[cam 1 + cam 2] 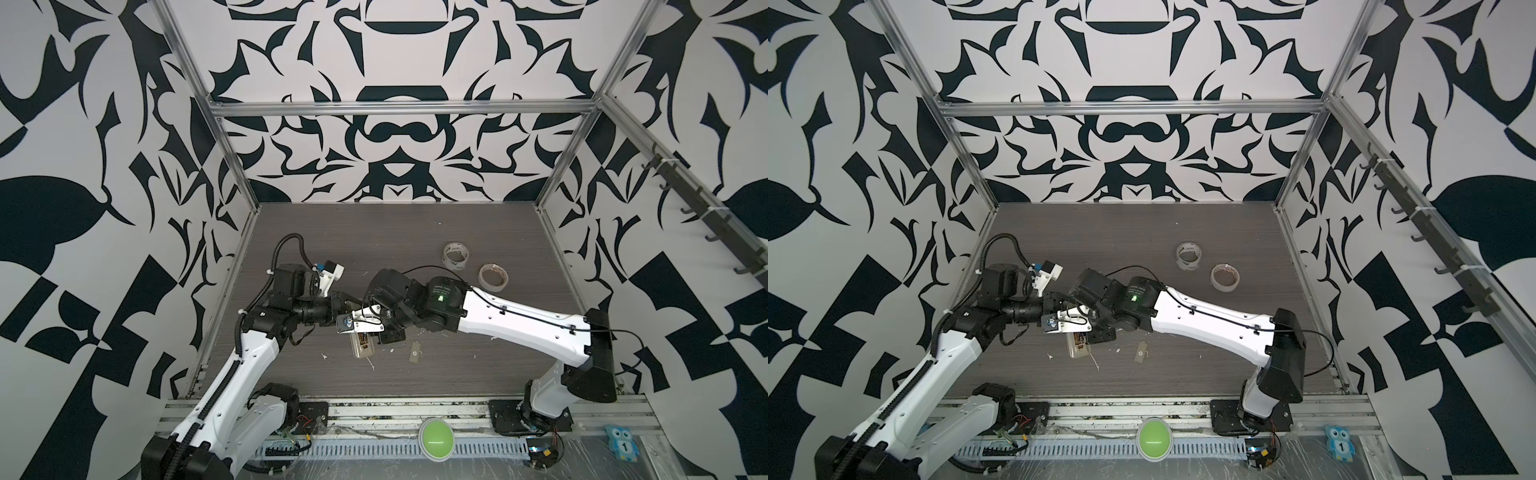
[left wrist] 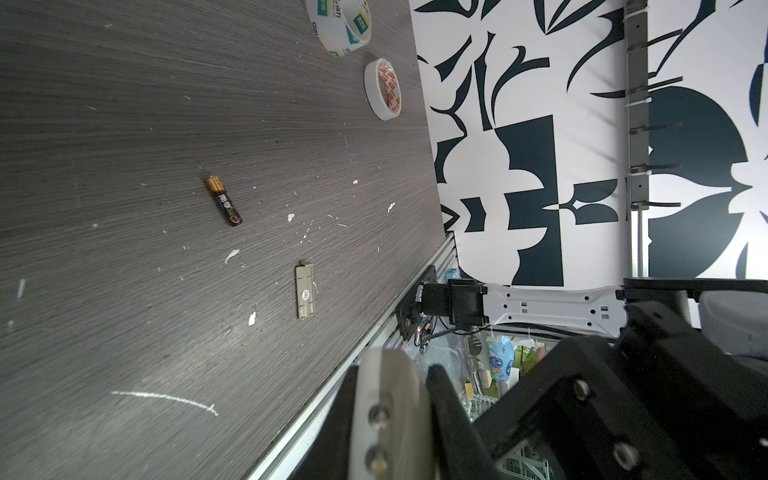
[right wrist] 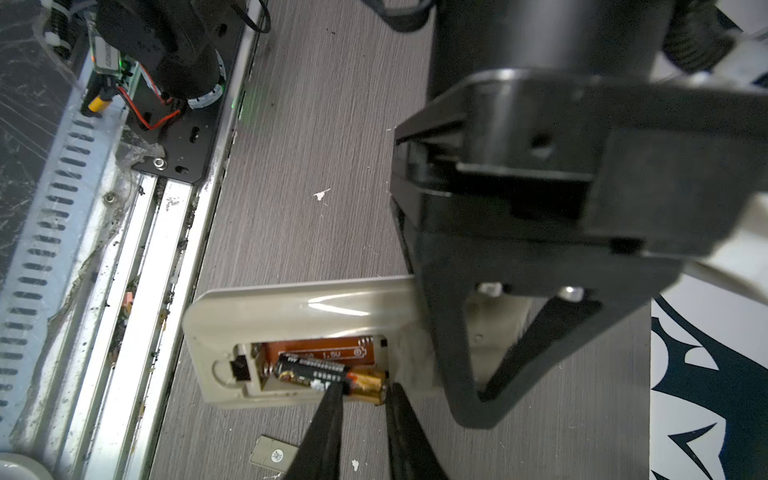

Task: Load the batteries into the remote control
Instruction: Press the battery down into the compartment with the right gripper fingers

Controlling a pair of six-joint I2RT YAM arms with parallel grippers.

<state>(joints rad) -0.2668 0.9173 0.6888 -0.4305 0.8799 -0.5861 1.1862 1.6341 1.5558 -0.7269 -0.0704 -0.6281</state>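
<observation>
View from my console, arms meeting over the front middle of the grey table (image 1: 374,241). The remote control (image 3: 299,311) is held back-up in the air there with its long axis running away from the front rail. In both top views only its near end shows, below the right arm's wrist camera. Its battery compartment (image 3: 320,353) is uncovered, and one slot is bare down to an orange-brown printed board. The first battery (image 3: 311,368) lies slightly askew in the slot nearer the handset's long edge, dark end toward the remote's end and gold end toward its middle. The right gripper (image 3: 365,388) has its two thin black fingers a narrow gap apart, straddling that gold end. One finger touches the casing and the other stands just beside the end cap; I cannot tell whether the battery is actually pinched. The left gripper (image 3: 469,399) reaches in from the side with its jaws closed on the remote. Its triangular finger overlaps the remote's far half, and pale plastic shows through the opening. The second battery (image 2: 223,200) lies loose on the table, well apart from the remote. The battery cover (image 1: 414,352) lies flat near it, toward the right arm. Two tape rolls (image 1: 456,255) sit farther back on the right.
</observation>
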